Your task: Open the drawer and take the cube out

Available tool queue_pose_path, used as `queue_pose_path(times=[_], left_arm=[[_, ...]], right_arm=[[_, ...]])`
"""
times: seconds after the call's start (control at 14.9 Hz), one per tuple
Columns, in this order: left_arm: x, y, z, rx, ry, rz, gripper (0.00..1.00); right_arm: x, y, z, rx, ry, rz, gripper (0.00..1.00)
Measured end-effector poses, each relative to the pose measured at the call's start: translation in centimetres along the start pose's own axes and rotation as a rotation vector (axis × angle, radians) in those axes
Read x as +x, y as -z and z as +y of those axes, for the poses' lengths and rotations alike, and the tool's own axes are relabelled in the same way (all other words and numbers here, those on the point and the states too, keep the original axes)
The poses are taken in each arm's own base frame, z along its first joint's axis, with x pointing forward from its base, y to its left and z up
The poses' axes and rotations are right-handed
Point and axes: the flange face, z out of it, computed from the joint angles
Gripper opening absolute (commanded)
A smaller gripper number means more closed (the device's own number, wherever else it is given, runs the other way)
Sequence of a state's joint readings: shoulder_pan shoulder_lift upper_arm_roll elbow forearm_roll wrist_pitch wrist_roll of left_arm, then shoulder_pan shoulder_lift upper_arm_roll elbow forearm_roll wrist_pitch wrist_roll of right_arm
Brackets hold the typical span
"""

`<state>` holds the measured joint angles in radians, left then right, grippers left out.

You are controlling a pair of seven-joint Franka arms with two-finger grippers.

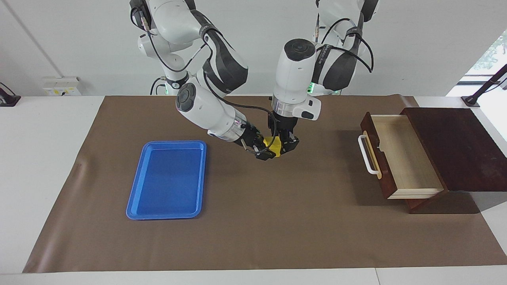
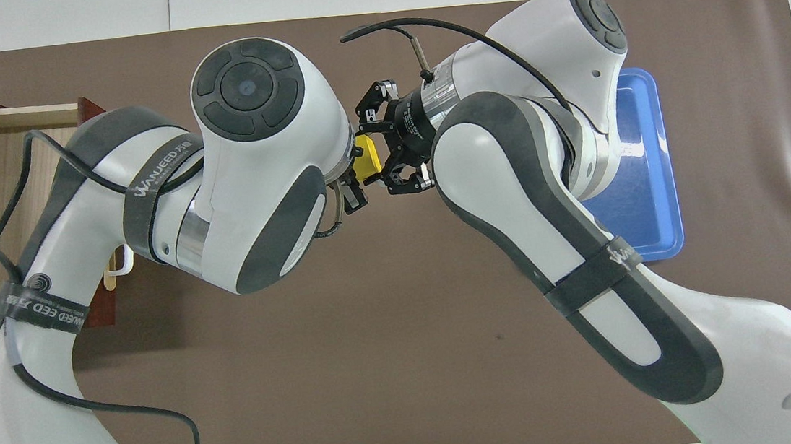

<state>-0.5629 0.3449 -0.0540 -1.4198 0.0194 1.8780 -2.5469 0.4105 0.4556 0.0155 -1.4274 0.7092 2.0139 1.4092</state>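
Note:
The yellow cube (image 1: pixel 274 145) hangs in the air over the middle of the brown mat, and also shows in the overhead view (image 2: pixel 366 158). My left gripper (image 1: pixel 283 147) points straight down and is shut on the cube. My right gripper (image 1: pixel 264 152) comes in at a slant from the blue tray's end and meets the cube from the side; its grip cannot be made out. The dark wooden drawer (image 1: pixel 400 158) stands pulled out of its cabinet (image 1: pixel 455 146). Its white handle (image 1: pixel 366 156) faces the mat's middle and its pale interior is bare.
A flat blue tray (image 1: pixel 168 180) lies on the mat toward the right arm's end, with nothing in it. The brown mat (image 1: pixel 277 221) covers most of the white table. In the overhead view both arms cover much of the mat.

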Motion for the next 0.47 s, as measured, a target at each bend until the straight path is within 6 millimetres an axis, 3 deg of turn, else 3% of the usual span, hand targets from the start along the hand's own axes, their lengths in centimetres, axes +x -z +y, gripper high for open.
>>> queue_pose_path(times=[0.07,0.13,0.2,0.27,0.47], left_arm=[[-0.1,0.0,0.0,-0.004,0.0,-0.006,0.0],[-0.2,0.1,0.0,-0.007,0.001,-0.012,0.24],[-0.2,0.1,0.0,-0.009,0.001,-0.015,0.86],[-0.2,0.1,0.0,-0.009,0.001,-0.015,1.0],[0.1,0.0,0.2,-0.007,0.0,0.005,1.0]], right_arm=[[0.2,0.2,-0.1,0.003,-0.005,-0.003,0.0],[0.4,0.3,-0.1,0.006,-0.01,-0.007,0.0],[0.5,0.4,-0.2,0.008,-0.013,-0.01,0.0],[0.5,0.5,-0.2,0.008,-0.013,-0.01,0.0],[1.5,1.2,-0.4,0.021,-0.024,-0.004,0.0]])
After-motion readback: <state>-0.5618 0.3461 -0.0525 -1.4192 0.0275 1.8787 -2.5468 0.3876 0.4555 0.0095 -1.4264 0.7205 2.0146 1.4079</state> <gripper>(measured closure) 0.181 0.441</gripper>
